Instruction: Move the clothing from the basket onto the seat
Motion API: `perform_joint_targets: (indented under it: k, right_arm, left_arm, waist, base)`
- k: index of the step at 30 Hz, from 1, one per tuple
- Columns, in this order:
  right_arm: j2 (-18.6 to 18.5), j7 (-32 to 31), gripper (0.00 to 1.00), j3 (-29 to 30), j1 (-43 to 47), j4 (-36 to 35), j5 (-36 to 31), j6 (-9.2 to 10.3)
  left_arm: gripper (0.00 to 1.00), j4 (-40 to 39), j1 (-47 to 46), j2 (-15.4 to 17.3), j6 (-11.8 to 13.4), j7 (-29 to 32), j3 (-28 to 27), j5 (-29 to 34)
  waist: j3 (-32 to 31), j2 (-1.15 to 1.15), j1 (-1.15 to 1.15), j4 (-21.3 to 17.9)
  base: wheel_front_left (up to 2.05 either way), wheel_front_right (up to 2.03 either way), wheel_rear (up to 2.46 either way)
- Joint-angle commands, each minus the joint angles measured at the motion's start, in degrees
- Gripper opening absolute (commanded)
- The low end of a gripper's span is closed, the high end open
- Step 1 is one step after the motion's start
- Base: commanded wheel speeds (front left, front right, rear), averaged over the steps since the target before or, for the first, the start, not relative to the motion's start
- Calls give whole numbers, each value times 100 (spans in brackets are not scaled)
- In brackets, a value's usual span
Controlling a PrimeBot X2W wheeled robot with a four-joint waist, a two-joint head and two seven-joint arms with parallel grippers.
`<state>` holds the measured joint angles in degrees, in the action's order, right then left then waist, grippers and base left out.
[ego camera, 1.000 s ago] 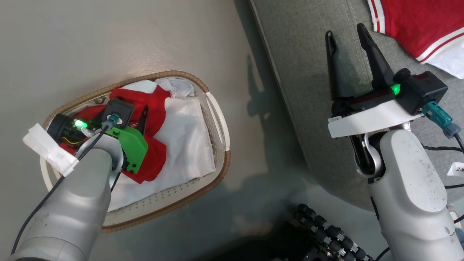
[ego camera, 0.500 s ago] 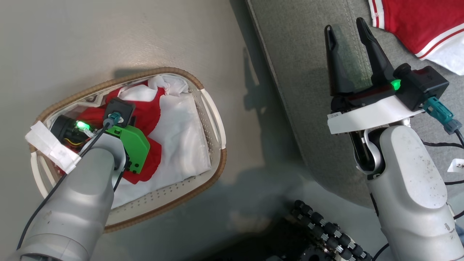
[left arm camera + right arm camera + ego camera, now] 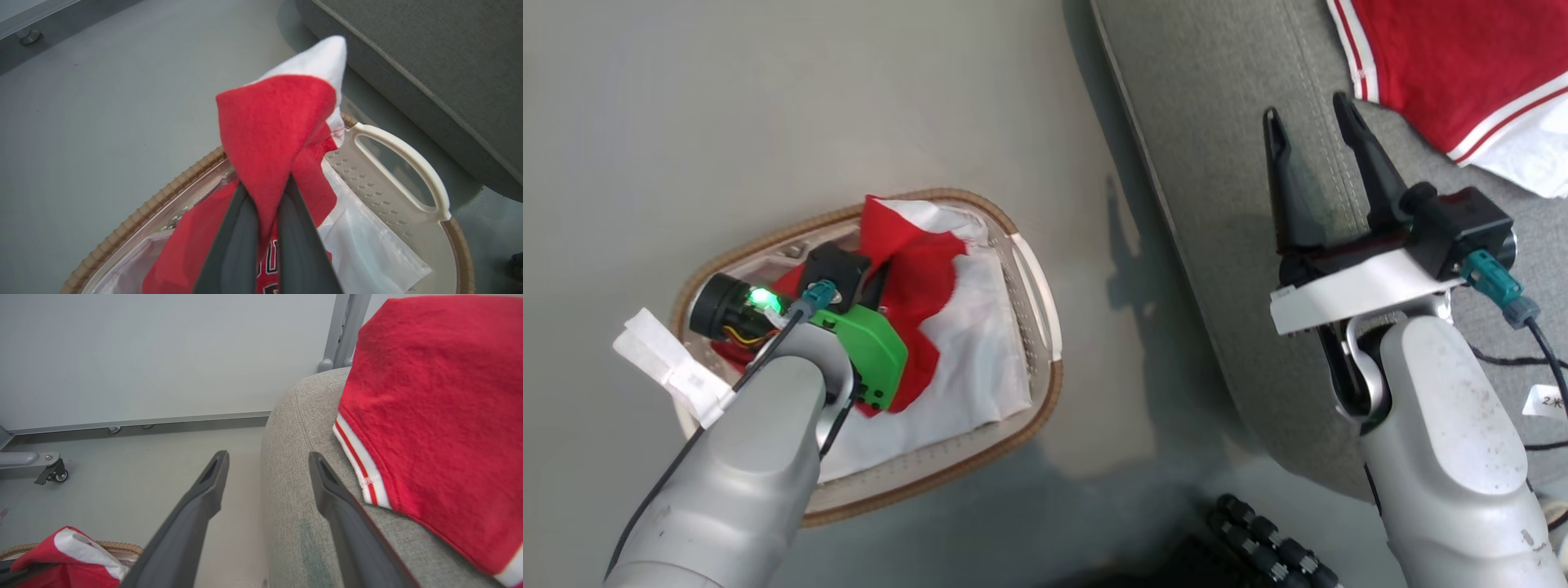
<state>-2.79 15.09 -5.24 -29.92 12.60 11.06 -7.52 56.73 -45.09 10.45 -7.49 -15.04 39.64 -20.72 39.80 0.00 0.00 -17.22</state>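
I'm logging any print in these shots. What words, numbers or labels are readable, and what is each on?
"2" then a cut-off character: white paper tag at the head view's right edge.
Dark-outlined white lettering on the held red garment: mostly hidden by the left end effector, unreadable.
Tiny red mark on the white hem of the other red garment: too small to read.
White taped label: blurred.
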Motion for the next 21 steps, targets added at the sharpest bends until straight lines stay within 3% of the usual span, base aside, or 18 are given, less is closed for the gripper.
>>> perform_joint_targets:
  k: [1,15,21]
  right_arm:
    - [-22,11,100,50,146,54,-88,6]
    - [-23,11,100,288,1226,427,-522,6]
    - [-23,11,100,224,1704,530,-613,6]
  left_arm:
    - [0,-172,149,68,3,-16,1,-8]
    - [0,-2505,839,425,3,-13,-230,237]
    - [0,-3041,852,572,4,-13,-161,157]
  waist:
    - [-541,0,0,369]
    - [-2605,0,0,1006]
    - [-3397,0,0,1121]
  base:
    - [0,0,0]
    - [0,0,0]
    - [0,0,0]
